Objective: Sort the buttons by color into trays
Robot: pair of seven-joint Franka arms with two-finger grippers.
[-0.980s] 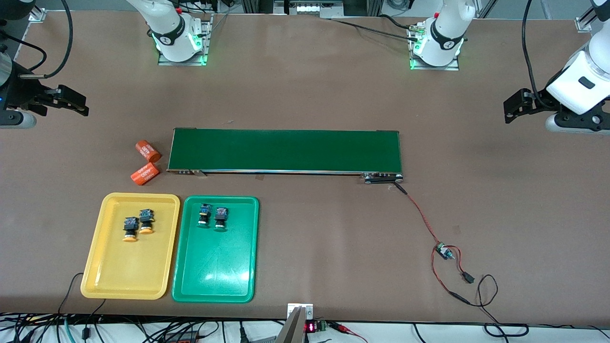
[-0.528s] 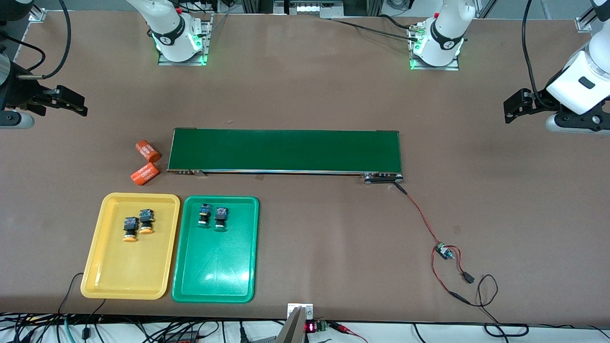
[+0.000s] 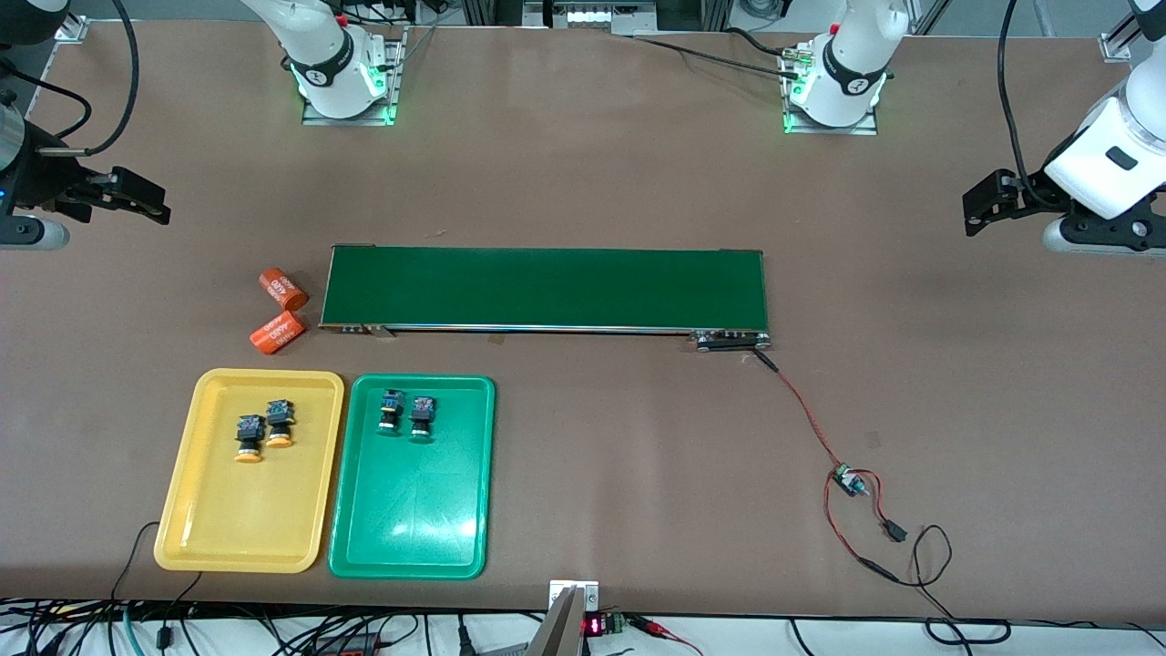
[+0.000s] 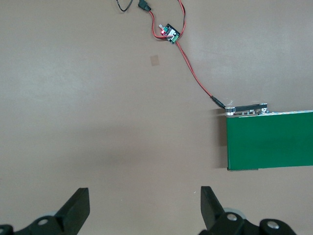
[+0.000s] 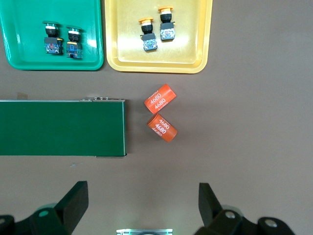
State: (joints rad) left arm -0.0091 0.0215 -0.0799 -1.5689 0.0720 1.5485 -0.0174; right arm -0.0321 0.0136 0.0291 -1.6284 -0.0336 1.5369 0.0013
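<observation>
Brown table, cables along its near edge.

Right gripper is holding still over the bare table at the right arm's end, well apart from the conveyor belt, jaws spread wide.

arms: glossy white | end effectors: black | bases: green-lit (black cables)

Two orange-capped buttons in yellow tray, two green-capped buttons in green tray
</observation>
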